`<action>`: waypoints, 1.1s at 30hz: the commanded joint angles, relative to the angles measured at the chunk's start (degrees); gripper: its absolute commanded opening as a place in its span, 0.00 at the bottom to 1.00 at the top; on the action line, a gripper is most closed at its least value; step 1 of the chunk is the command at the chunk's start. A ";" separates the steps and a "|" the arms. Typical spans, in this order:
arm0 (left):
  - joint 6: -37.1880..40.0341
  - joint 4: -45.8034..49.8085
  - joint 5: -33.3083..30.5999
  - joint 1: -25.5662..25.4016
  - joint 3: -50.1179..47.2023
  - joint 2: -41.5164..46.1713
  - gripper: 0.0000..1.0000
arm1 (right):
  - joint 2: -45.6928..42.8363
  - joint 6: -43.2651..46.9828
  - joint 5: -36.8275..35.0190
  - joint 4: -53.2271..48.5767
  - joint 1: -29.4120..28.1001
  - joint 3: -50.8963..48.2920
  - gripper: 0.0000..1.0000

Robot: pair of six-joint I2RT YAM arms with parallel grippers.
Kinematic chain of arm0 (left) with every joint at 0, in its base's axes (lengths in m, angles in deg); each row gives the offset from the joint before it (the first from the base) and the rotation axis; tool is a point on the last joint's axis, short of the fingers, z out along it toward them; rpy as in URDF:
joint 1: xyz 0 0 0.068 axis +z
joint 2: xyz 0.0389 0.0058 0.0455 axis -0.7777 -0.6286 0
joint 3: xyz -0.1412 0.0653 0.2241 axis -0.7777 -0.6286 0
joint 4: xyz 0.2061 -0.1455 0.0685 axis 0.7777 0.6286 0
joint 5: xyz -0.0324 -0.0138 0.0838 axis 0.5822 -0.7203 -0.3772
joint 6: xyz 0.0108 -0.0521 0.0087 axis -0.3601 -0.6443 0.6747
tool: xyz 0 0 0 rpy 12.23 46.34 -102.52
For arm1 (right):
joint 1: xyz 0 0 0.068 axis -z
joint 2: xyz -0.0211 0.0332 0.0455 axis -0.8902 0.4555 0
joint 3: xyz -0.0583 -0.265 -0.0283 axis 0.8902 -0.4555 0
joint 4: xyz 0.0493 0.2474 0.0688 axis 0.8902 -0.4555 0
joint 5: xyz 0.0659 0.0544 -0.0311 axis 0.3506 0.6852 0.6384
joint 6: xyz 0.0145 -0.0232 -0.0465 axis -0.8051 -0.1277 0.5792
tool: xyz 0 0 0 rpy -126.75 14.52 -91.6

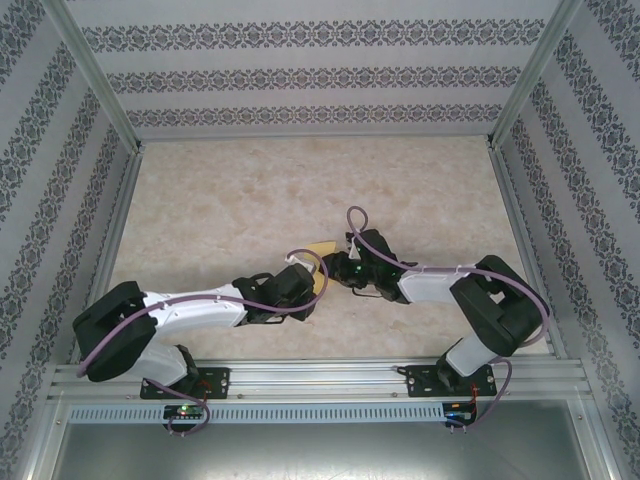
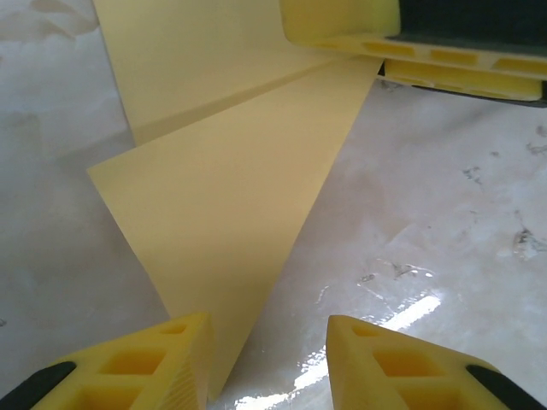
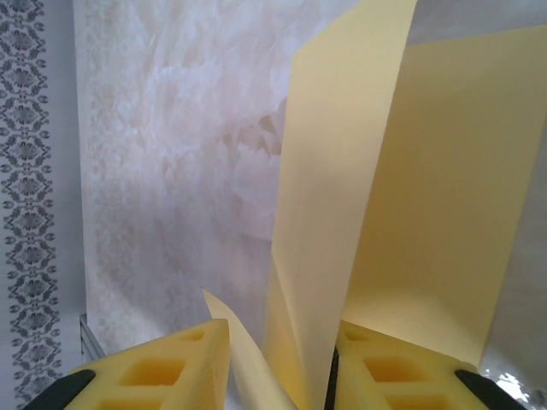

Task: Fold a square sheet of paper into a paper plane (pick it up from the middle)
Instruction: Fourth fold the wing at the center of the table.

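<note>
The tabletop (image 1: 250, 190) is a pale, marbled beige surface, glossy enough to catch glare. Near its middle lies partly folded yellow paper (image 2: 222, 213), one triangular flap low against the surface.

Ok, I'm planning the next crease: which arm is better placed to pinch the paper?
Right, likely: the paper stands up between the right fingers. The left fingers are open low over the table, with just the paper's pointed tip beside one.

One paper sheet (image 2: 231, 196) and two pincers (image 2: 269, 333) (image 3: 280, 346).
</note>
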 commanded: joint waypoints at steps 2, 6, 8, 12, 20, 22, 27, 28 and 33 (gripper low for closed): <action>-1.84 0.44 -4.06 -1.81 2.41 -2.25 0.42 | 2.10 3.43 5.34 -0.21 0.84 1.96 0.34; -2.55 1.63 -7.29 -3.39 3.14 -2.79 0.42 | 2.51 3.53 6.62 0.06 1.80 2.36 0.35; -2.56 1.73 -8.21 -3.79 3.45 -3.08 0.42 | 2.56 3.64 7.24 -0.21 2.29 2.62 0.37; -2.29 2.82 -8.97 -4.24 4.73 -4.79 0.42 | 2.60 3.74 8.05 -0.65 3.08 3.22 0.37; -1.63 4.36 -11.65 -5.78 7.75 -8.83 0.42 | 2.92 3.14 9.63 0.34 3.36 4.27 0.35; -2.17 5.46 -13.24 -6.00 8.43 -9.59 0.41 | 2.60 3.17 9.39 -0.44 3.40 4.55 0.35; -4.40 6.77 -15.91 -6.09 8.20 -10.06 0.38 | 2.51 2.79 9.29 0.01 3.35 4.04 0.35; -4.85 7.07 -16.42 -6.09 8.18 -10.11 0.37 | 2.51 2.79 9.21 0.01 3.38 4.03 0.35; -6.30 8.04 -17.82 -6.09 8.29 -10.85 0.32 | 2.60 2.69 9.21 0.01 3.36 4.21 0.35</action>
